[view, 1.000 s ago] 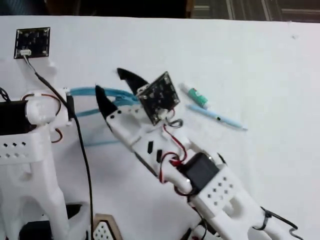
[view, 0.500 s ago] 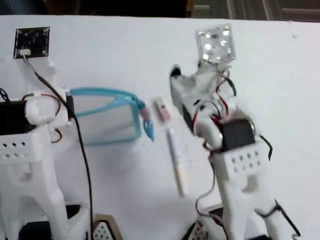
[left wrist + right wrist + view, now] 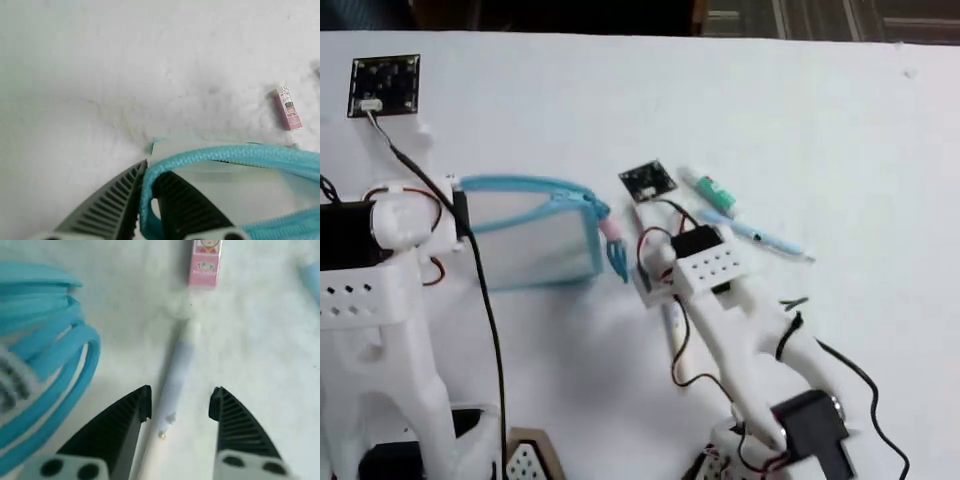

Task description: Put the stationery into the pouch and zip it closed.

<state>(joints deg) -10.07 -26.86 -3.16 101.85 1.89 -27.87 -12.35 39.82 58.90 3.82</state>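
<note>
Dropped low over the table since a moment ago; straddles the white pen with the right gripper, jaws wide and holding nothing — pink eraser just past the pen's tip. Pinches the zip edge of the pouch in the left gripper, jaws closed.

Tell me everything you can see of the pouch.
The pouch is a flat, pale, translucent-looking rectangle edged with a light blue zipper band. It lies on the white table, unzipped, its two bands apart, a pink-and-blue tag at one end. At the other end, the left gripper pinches the blue band.
</note>
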